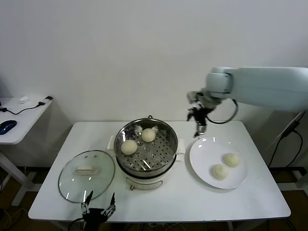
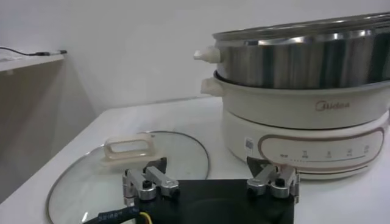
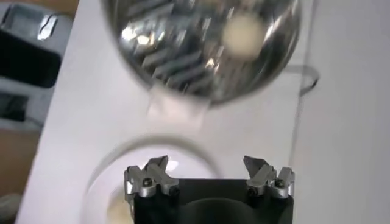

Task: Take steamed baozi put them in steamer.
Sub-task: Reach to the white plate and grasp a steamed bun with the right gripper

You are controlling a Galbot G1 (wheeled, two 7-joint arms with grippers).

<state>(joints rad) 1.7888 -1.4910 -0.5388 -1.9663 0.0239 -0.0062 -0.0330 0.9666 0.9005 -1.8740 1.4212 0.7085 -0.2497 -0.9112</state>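
- You are working over a white desk (image 1: 159,202), with the steamer (image 1: 147,147) sitting well to the left of your right jaws, two steamed baozi (image 1: 129,147) inside.
- The plate (image 1: 204,154) is lying just below your right gripper (image 1: 198,129); two baozi (image 1: 231,160) are waiting beyond.
- Right jaws are standing wide, empty.
- Left gripper (image 1: 98,208) is idling beside the glass lid (image 1: 86,175), wide.

Head view overhead; both wrist views near the shared steamer (image 1: 147,144).

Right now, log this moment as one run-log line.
right gripper: open, empty, above plate's far rim | left gripper: open, parked by lid | baozi: two in steamer, two on plate
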